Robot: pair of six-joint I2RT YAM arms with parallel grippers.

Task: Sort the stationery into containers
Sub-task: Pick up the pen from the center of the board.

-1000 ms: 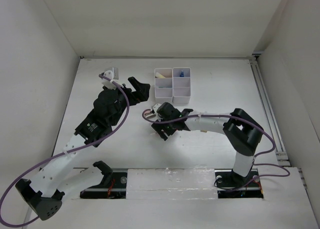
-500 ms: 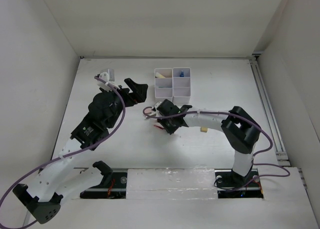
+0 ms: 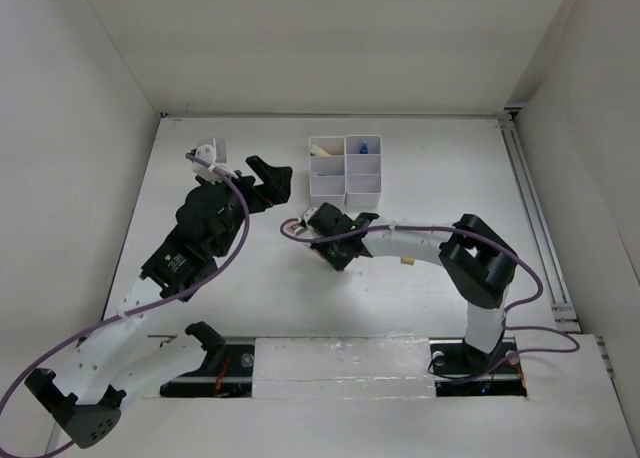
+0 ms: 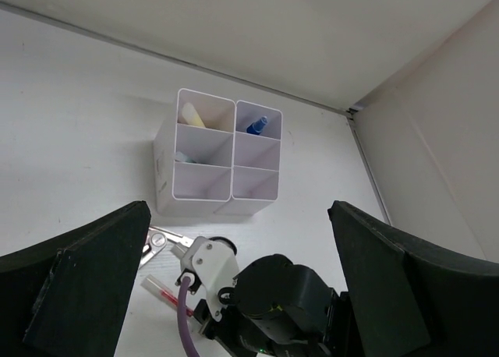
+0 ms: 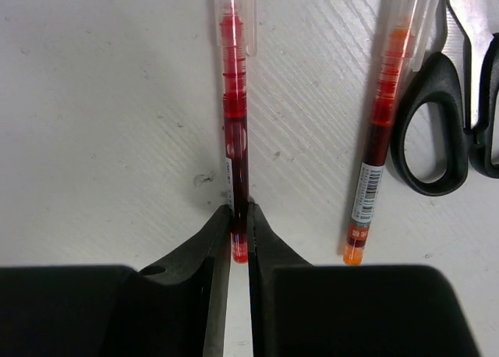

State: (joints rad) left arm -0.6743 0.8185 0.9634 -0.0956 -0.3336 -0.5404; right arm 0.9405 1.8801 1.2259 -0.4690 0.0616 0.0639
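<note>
In the right wrist view my right gripper (image 5: 239,219) is shut on the lower end of a red pen (image 5: 235,115) that lies flat on the table. A second red-white pen (image 5: 380,131) lies to its right, beside the black handles of the scissors (image 5: 437,131). From above, the right gripper (image 3: 325,250) is in front of the white containers (image 3: 328,186). These hold a blue-capped bottle (image 4: 256,125) and a pale yellow bar (image 4: 192,115). My left gripper (image 3: 278,186) hovers open and empty to the left of the containers.
A small yellow eraser (image 3: 407,262) lies on the table beside the right forearm. Walls close the table at the back and on both sides. The scissors' blades (image 4: 160,238) and the held pen's cap end (image 4: 160,291) show past the right wrist.
The right gripper's jaws closed onto the red pen, and its wrist stayed in place. The left arm drew back slightly to the left, still open.
</note>
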